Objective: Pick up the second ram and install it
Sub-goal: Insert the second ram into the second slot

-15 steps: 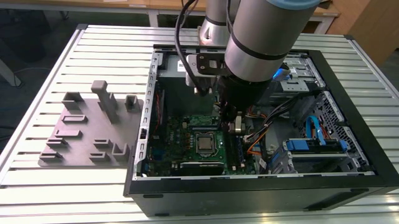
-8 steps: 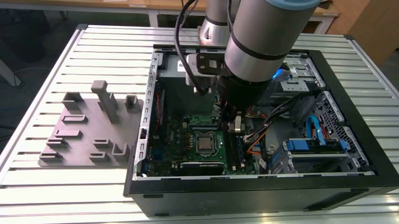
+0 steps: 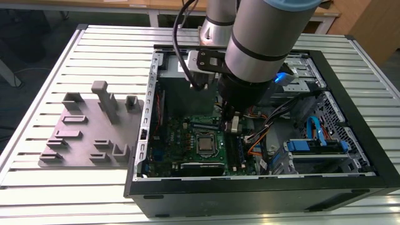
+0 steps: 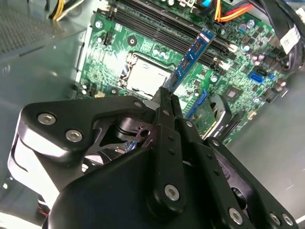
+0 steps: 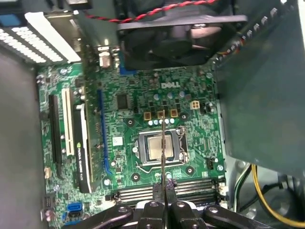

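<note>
Over the motherboard, the fingers pinch the second ram near its middle, angled across the memory slots.

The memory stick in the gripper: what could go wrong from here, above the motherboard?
The gripper clamps the second ram near its middle, both ends sticking out free; it could pivot or slip. It crosses the memory slots rather than lining up, so it may seat askew. It appears over the CPU socket; a drop might hit that.
</note>
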Controlling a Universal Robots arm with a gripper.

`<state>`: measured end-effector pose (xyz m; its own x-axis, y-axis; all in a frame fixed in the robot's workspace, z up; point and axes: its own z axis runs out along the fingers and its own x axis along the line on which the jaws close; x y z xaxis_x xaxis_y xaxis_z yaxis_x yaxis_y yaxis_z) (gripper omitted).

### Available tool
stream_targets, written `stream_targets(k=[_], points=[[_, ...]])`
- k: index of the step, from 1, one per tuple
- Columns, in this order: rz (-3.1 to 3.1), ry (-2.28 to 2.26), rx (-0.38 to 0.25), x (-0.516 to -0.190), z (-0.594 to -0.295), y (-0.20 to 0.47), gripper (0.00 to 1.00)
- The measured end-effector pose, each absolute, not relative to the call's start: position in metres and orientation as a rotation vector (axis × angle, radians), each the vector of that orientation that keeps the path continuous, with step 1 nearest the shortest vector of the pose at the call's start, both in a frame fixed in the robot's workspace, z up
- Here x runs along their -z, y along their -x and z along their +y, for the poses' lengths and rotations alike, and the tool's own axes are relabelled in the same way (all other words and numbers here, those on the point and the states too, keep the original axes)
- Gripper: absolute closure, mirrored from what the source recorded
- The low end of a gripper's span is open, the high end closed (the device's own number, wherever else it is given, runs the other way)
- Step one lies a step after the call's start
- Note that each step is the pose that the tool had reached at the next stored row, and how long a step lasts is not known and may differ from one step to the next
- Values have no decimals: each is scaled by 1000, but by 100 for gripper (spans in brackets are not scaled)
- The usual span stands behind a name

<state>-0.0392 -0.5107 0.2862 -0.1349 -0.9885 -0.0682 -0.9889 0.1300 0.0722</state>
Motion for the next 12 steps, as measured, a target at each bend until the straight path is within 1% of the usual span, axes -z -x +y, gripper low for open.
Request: stream_targets(k=[12], points=[[2504, 1871, -155, -286, -511, 39, 87]])
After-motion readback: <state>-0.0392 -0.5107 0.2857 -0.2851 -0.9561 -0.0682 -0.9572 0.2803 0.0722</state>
